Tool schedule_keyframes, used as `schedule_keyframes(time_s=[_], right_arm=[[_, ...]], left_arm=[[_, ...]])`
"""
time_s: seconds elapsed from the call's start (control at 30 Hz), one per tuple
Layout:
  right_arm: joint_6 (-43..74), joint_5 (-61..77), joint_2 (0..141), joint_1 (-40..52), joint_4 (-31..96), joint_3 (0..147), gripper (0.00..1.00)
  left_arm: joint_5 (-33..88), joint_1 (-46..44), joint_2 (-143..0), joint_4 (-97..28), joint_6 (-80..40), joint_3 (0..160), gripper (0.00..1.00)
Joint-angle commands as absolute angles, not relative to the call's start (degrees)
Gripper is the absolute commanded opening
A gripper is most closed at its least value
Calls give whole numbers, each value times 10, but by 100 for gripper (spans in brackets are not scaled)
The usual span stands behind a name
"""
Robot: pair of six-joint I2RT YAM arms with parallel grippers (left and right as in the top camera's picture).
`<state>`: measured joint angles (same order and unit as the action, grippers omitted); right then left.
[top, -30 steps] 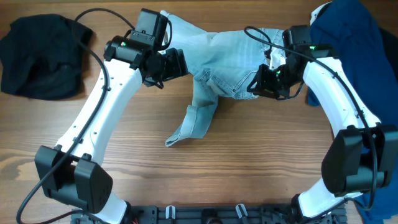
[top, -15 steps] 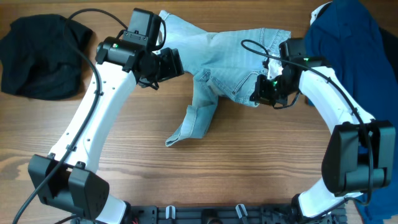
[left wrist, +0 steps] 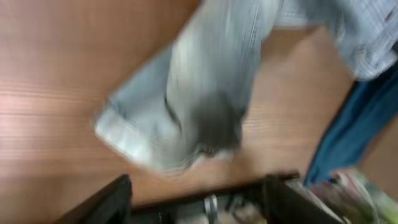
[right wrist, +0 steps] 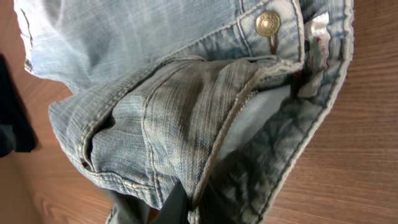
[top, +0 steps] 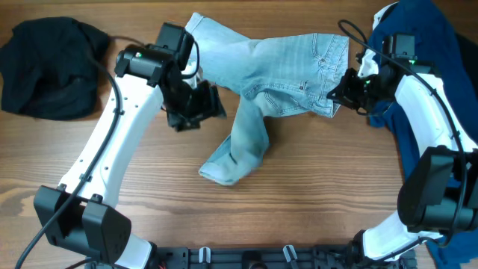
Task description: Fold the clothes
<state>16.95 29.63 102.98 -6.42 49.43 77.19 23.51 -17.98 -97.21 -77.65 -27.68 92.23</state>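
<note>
Left wrist view: whole frame motion-blurred. The denim shorts leg ahead of the left gripper is smeared, stitching unreadable; fingers cut by the lower edge.
Right wrist view: right gripper tips buried in waistband folds, cut by the lower edge.
Overhead: dark-blue garment just behind the right gripper runs off the right edge.

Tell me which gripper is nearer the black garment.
Left. The left gripper hangs to the right of the black garment; the right gripper is far across the table, shut on the denim shorts.
</note>
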Motion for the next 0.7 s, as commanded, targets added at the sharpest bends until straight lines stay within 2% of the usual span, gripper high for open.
schedule_keyframes(time_s=[0.0, 0.13, 0.23, 0.33, 0.43, 0.67], right_arm=[[190, 303, 1036, -65, 481, 783, 4], [197, 303, 1036, -65, 470, 783, 4], [197, 303, 1036, -65, 470, 783, 4], [197, 306, 1036, -65, 470, 783, 4], [196, 322, 1036, -65, 474, 783, 4], [195, 349, 1036, -65, 471, 783, 4]], left_arm=[[315, -194, -960, -823, -271, 930, 70], [359, -265, -960, -852, -260, 930, 67], [358, -379, -965, -837, -282, 929, 68], [284, -457, -988, -830, -343, 929, 68], [258, -488, -1019, -834, -361, 928, 70], [219, -489, -1096, -827, -363, 868, 71]])
